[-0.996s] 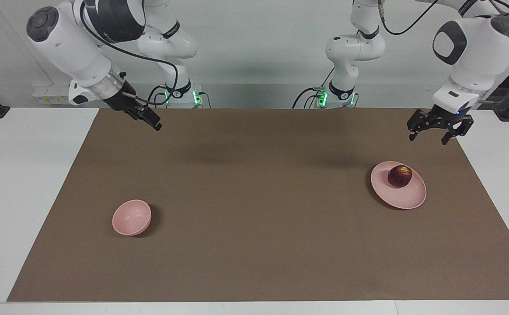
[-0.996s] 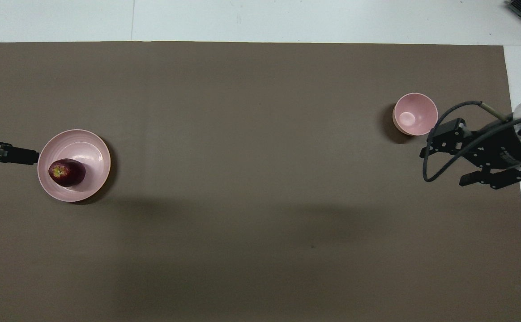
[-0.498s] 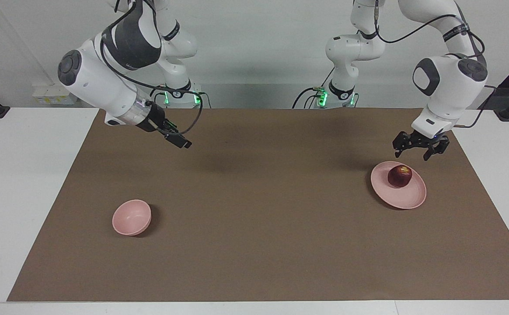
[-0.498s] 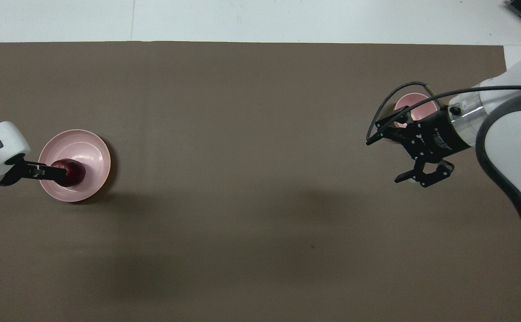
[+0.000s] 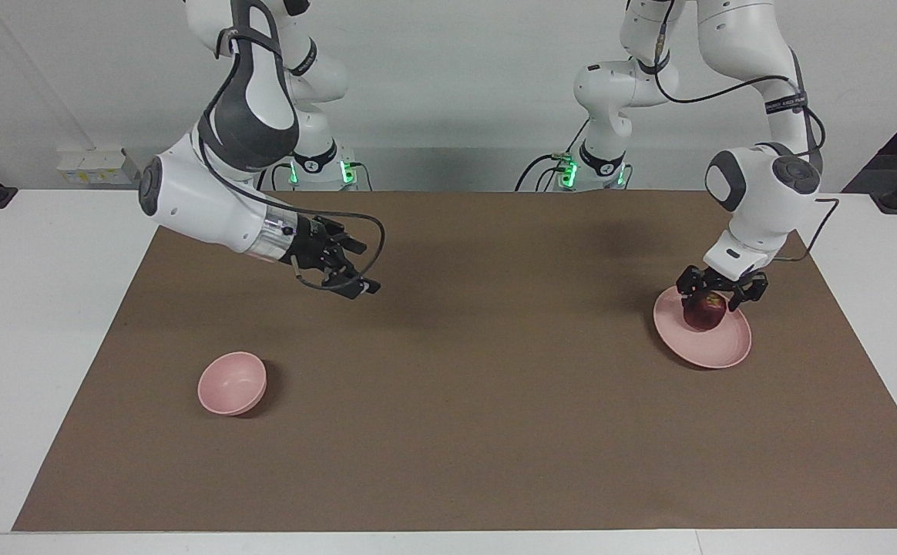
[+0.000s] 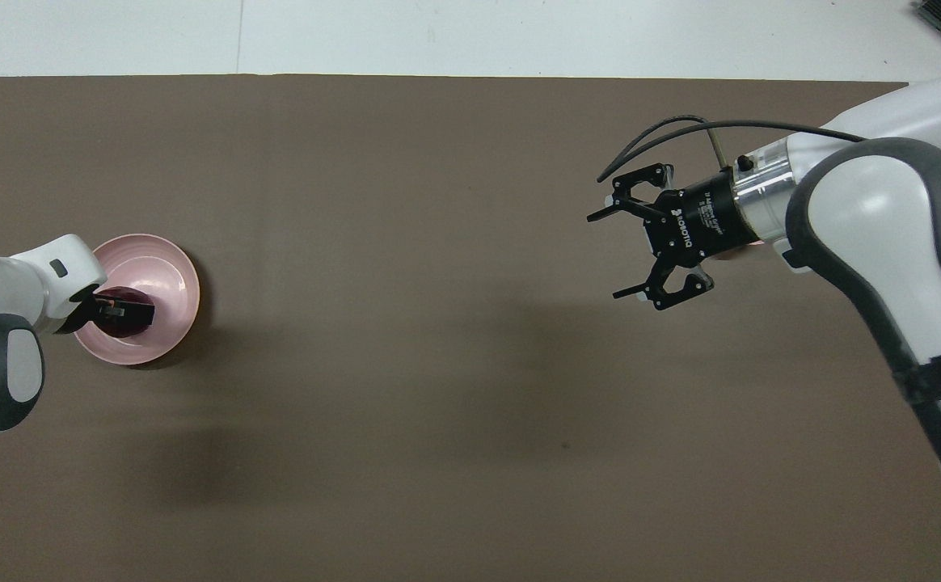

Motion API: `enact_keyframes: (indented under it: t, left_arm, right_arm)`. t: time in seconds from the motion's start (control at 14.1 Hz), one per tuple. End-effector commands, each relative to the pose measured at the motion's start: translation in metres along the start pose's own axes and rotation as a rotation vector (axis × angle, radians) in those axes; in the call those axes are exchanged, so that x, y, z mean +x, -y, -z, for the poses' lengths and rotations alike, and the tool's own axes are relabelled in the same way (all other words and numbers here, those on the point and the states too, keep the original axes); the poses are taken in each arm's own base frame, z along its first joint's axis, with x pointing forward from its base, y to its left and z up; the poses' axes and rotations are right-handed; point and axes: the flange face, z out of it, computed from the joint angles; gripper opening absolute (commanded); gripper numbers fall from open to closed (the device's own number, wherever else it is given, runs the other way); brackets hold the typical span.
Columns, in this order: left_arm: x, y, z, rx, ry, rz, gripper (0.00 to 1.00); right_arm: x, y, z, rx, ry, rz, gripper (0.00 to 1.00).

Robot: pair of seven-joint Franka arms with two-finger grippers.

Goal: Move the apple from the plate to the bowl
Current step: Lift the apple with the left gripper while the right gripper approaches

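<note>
While the apple (image 5: 705,310) is seen on the plate (image 5: 714,351), toward the left arm's end of the surface (image 5: 456,432), nothing of the transfer can be counted as done.

Status:
- Left claw (image 5: 714,291) is down at the apple, fingers spread wide on either side of it. No closure on the fruit is seen; whether the fingertips touch the skin cannot be told. In the overhead view the apple (image 6: 127,314) is largely covered by the left claw (image 6: 115,311).
- Right claw (image 5: 352,279) is held up over bare mat, fingers spread, nothing carried. In the overhead view the right claw (image 6: 630,252) shows both fingers well apart.
- Bowl (image 5: 232,383) is empty, toward the right arm's end, well apart from the plate. In the overhead view it is hidden under the right arm.
- Brown mat (image 5: 456,462) lies under everything.

Left to do, judged from this: grasp to be closed, apple lifted off the plate (image 6: 171,267), carried the length of the mat, possibly handed over to the right claw, then released into the bowl. Stage is judged as pre-grasp, very early.

Counts:
- apple: one
- plate: one
- bowl: one
- arms: two, one claw each
</note>
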Motion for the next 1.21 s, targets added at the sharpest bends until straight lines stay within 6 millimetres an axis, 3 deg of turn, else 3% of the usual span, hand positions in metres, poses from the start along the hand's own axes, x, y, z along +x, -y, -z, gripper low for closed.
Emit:
enact_keyframes:
  t: [0.0, 0.14, 0.21, 0.28, 0.36, 0.43, 0.57, 0.71, 1.0, 1.14]
  left_arm:
    - [-0.008, 0.003, 0.001, 0.003, -0.021, 0.01, 0.95]
    - [-0.008, 0.003, 0.001, 0.003, -0.019, 0.016, 0.52]
    - [-0.007, 0.004, 0.002, 0.004, -0.025, 0.016, 0.35]
    - [-0.003, 0.004, 0.004, 0.008, -0.03, 0.012, 0.28]
    - [0.001, 0.005, 0.004, 0.009, -0.033, 0.011, 0.13]
    - [0.002, 0.003, 0.004, 0.007, -0.026, 0.005, 0.07]
    - [0.007, 0.0, 0.011, 0.01, -0.041, -0.001, 0.0]
    - [0.016, -0.003, 0.036, 0.02, -0.087, -0.001, 0.0]
    - [0.025, -0.026, 0.079, 0.004, -0.074, -0.026, 0.0]
    - [0.035, -0.05, 0.091, -0.061, -0.064, 0.015, 0.0]
  right_arm:
    - [-0.029, 0.006, -0.026, 0.037, 0.022, -0.068, 1.0]
    - [-0.045, 0.007, -0.043, 0.058, 0.007, -0.08, 1.0]
    - [-0.053, 0.008, -0.049, 0.067, 0.007, -0.083, 1.0]
    - [-0.06, 0.008, -0.055, 0.066, 0.009, -0.088, 1.0]
    - [-0.062, 0.009, -0.057, 0.071, 0.017, -0.098, 1.0]
    - [-0.067, 0.009, -0.057, 0.082, 0.041, -0.103, 1.0]
    - [-0.064, 0.01, -0.054, 0.089, 0.046, -0.11, 1.0]
    - [-0.068, 0.013, -0.054, 0.123, 0.068, -0.117, 1.0]
    - [-0.075, 0.015, -0.057, 0.137, 0.092, -0.125, 1.0]
    - [-0.078, 0.016, -0.056, 0.146, 0.117, -0.132, 1.0]
